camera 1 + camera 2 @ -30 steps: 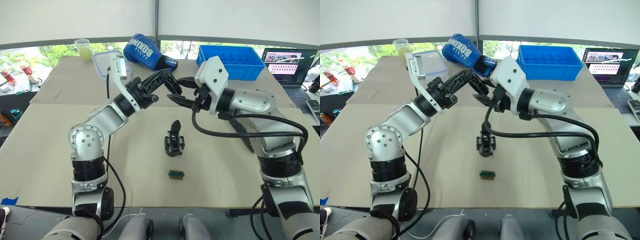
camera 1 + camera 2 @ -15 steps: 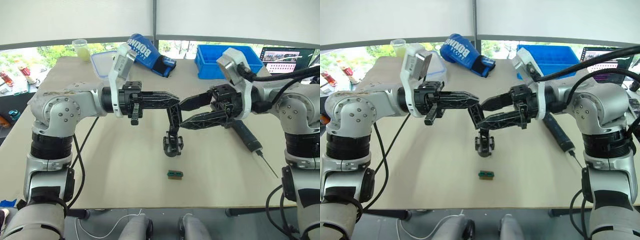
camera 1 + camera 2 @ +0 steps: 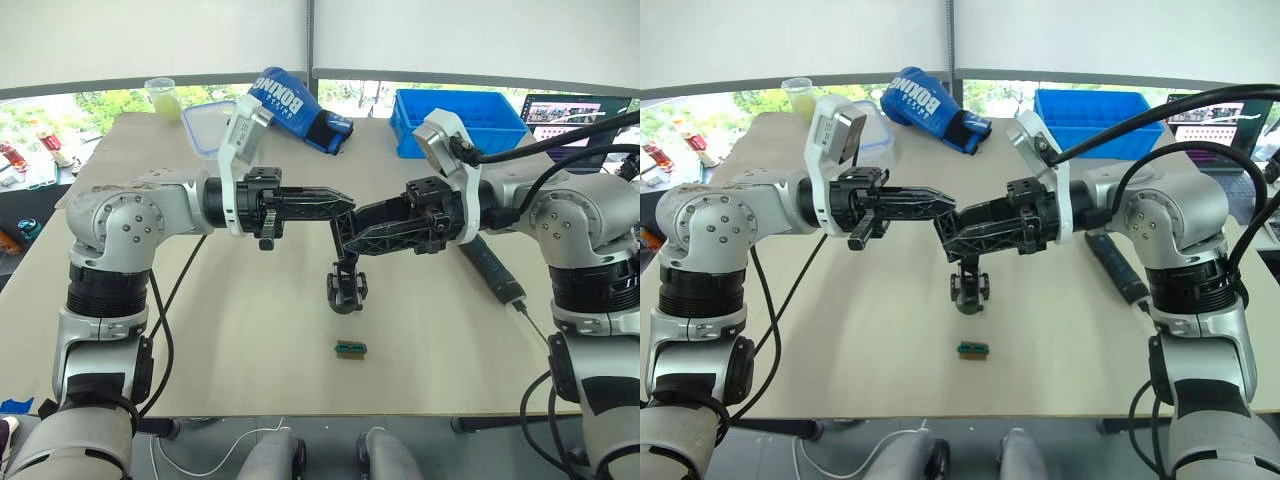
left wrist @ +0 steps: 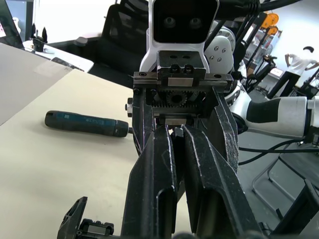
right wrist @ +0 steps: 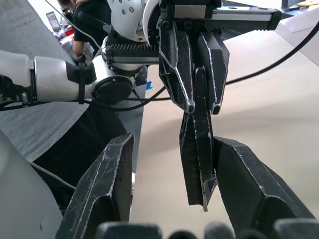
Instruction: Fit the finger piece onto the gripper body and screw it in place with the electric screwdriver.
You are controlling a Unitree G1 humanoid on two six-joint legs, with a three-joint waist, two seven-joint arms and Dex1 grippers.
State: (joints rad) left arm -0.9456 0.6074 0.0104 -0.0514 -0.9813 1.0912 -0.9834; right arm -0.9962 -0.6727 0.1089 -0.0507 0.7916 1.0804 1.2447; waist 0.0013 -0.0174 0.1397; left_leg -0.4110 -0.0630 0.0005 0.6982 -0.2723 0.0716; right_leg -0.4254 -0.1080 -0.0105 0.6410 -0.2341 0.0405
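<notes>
Your left gripper [image 3: 343, 203] clamped on finger piece [image 5: 198, 144] — held above gripper body [image 3: 347, 286]. Right gripper [image 3: 345, 222] jaws apart around it. Electric screwdriver [image 3: 492, 271] on table [image 3: 250, 330], right.

matt black plastic, glossy metal arms
finger piece [image 5: 198, 149] looks matt, scuffed plastic; electric screwdriver [image 4: 87, 124] dull, rubbery; table [image 3: 250, 330] smooth and matt.

The gripper body [image 3: 347, 288] stands mid-table, the electric screwdriver [image 3: 492, 276] right of it, the finger piece [image 5: 197, 149] seemingly above.
</notes>
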